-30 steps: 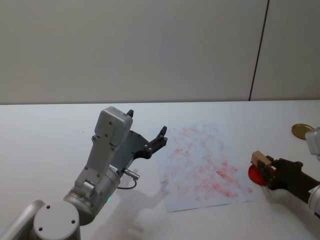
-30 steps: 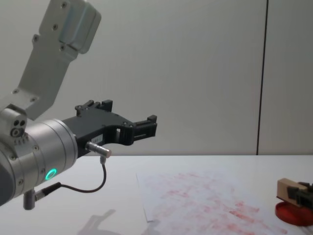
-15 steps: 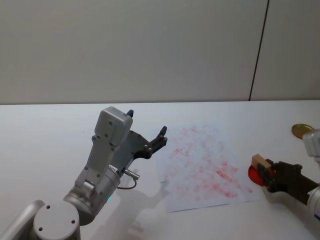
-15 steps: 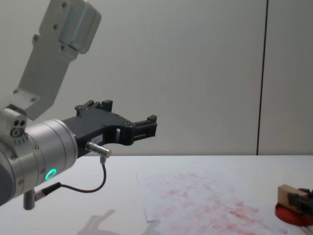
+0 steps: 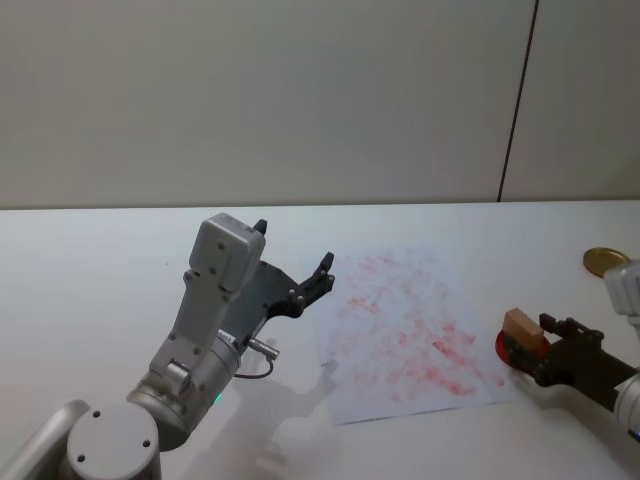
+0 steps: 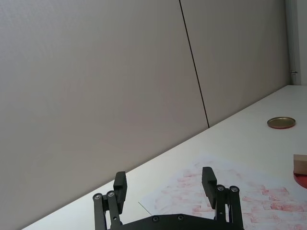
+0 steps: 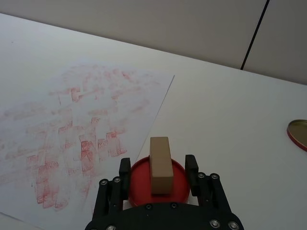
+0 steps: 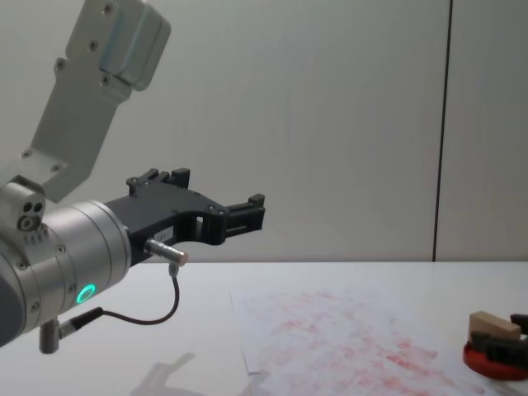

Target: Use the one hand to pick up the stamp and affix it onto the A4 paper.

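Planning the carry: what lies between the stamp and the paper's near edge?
Just the red ink pad under the stamp, then bare table to the paper; right wrist view.

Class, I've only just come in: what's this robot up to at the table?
The right gripper is at the red ink pad, its open fingers on either side of the wooden stamp, which lies on the pad. The paper, already covered in red marks, lies on the table beside the pad. The left gripper is idle, open and raised above the table left of the paper. A gold lid sits farther back on the right.
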Available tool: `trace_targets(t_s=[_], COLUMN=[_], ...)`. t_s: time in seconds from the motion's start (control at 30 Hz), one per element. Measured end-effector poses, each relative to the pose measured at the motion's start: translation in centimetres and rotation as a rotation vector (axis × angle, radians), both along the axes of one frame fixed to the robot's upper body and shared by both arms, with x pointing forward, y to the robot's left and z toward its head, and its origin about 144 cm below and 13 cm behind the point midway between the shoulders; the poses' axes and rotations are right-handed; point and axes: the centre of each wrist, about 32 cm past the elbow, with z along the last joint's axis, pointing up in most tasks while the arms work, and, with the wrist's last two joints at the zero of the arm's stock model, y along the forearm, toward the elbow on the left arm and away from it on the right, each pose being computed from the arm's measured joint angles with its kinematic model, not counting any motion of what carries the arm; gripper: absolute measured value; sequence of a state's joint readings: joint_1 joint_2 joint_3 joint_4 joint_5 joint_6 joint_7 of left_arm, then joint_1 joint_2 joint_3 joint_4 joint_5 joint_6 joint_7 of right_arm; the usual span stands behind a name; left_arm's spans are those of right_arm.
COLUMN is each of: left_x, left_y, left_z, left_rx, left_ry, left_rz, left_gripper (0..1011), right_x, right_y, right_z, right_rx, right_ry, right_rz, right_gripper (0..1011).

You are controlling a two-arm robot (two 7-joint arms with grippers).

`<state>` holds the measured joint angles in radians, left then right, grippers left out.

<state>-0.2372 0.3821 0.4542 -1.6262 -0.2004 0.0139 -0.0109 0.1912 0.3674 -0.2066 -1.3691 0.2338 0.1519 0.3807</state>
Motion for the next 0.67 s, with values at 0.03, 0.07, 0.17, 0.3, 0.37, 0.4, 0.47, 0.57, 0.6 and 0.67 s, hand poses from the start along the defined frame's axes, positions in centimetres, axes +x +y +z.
trace_targets(t_s=[0.03,0.07,0.17,0.3,0.37,0.4,0.47,0.57,0.6,0.67], left_x=[0.0,0.0,0.0,0.0,0.0,0.0,0.0,0.0,0.0,0.0], left_y=[0.0,0.0,0.0,0.0,0.0,0.0,0.0,0.0,0.0,0.0], left_z=[0.0,0.0,0.0,0.0,0.0,0.0,0.0,0.0,0.0,0.0], left_rx=[0.000,0.000,0.000,0.000,0.000,0.000,0.000,0.000,0.000,0.000], left_ry=[0.000,0.000,0.000,0.000,0.000,0.000,0.000,0.000,0.000,0.000], left_rz=[0.000,0.000,0.000,0.000,0.000,0.000,0.000,0.000,0.000,0.000], left_gripper=[993,993,993,993,993,993,993,993,993,993], right_x=[0.0,0.0,-0.1,-0.2,-0.2,-0.3,-0.3,-0.4,-0.5,-0.5], right_y=[0.0,0.0,0.1,0.2,0.3,0.4,0.5,0.7,0.7,0.8], right_z=[0.0,0.1,0.3,0.8,1.1,1.3,1.7,2.2,2.4,2.5], right_rx=[0.000,0.001,0.002,0.004,0.006,0.006,0.008,0.010,0.011,0.012], right_ry=[-0.002,-0.009,-0.023,-0.057,-0.077,-0.086,-0.108,-0.132,-0.142,-0.150], right_rz=[0.001,0.001,0.003,0.006,0.008,0.009,0.011,0.014,0.015,0.016], right_gripper=[664,722,777,903,964,979,1001,1001,1001,1001])
